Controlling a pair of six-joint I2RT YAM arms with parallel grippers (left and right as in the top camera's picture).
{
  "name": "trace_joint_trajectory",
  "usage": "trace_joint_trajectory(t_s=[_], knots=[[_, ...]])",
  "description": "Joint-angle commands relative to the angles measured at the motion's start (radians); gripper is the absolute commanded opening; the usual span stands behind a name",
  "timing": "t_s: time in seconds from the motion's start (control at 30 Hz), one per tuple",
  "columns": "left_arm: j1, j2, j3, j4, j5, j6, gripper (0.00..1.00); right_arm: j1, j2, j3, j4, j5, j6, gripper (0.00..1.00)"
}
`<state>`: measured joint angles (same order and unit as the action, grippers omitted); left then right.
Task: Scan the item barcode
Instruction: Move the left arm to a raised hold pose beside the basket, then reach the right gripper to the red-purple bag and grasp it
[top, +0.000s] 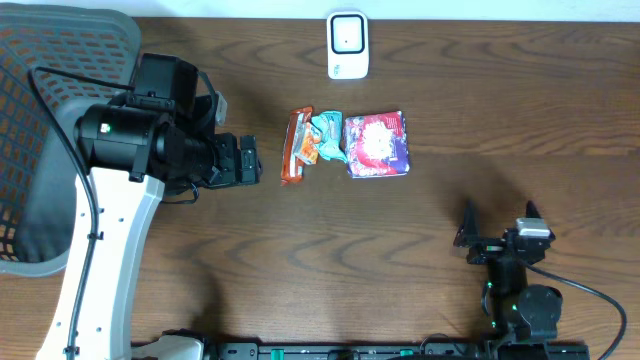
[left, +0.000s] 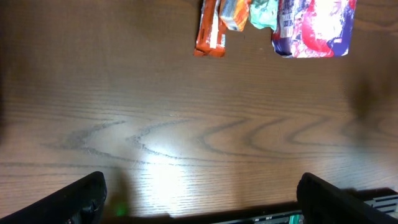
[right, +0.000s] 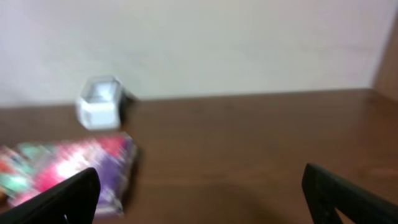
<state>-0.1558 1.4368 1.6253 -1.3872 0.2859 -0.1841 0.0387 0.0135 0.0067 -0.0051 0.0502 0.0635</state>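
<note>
Lying in a touching row on the table (top: 330, 275), the orange bar (top: 296, 146), teal packet (top: 326, 135) and purple pouch (top: 376, 144) are untouched, the white scanner (top: 347, 45) well apart at the far edge. My left gripper (top: 248, 160) hovers just beside the bar, fingers spread wide and empty; my right gripper (top: 498, 224) sits near the front edge, equally spread and empty. I judge this the approach before the pick: next I must pinch the bar across its narrow width and show its barcode to the scanner.
</note>
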Motion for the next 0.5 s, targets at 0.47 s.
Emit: trace_joint_trajectory(t_s=[0.47], knots=[[-0.004,0.005,-0.005,-0.003,-0.008,-0.009,0.98,0.0,0.018,0.071,0.47,-0.454,0.52,0.99]])
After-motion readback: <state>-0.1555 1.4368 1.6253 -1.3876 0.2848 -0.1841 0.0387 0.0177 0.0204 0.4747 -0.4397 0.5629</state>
